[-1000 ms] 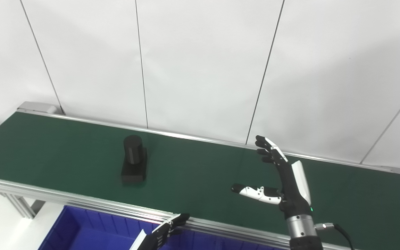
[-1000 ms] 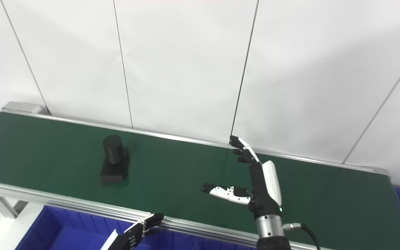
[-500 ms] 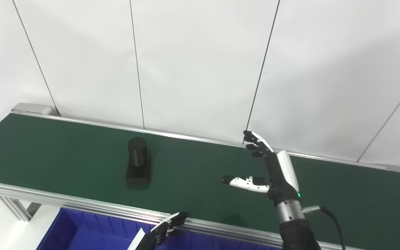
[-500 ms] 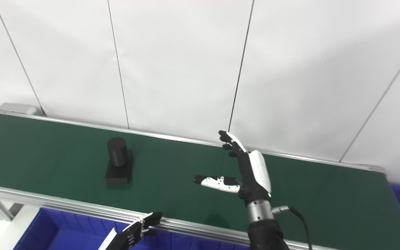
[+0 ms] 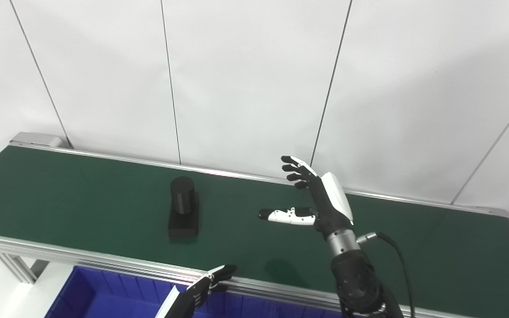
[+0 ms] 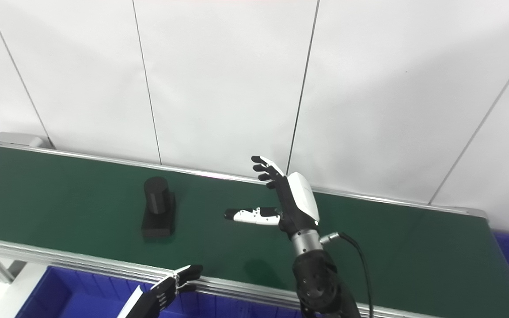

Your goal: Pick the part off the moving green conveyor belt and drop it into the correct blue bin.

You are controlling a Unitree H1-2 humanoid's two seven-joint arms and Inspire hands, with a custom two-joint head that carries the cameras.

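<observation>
Left eye view crops left robot hand (image 5: 201, 289) at bottom edge.

I saw bare belt (image 5: 82, 194) between my right hand (image 5: 320, 203) and the part (image 5: 183, 214); only the near rail (image 5: 104, 260) stood before my left hand (image 5: 201, 289).

The part (image 5: 183, 213) stands on the conveyor belt (image 5: 82, 194), left of the right hand (image 5: 314, 198) raised over the belt's middle, while the left hand (image 5: 201, 291) sits before the belt's near rail, above a bin (image 5: 104, 296) below it.
</observation>
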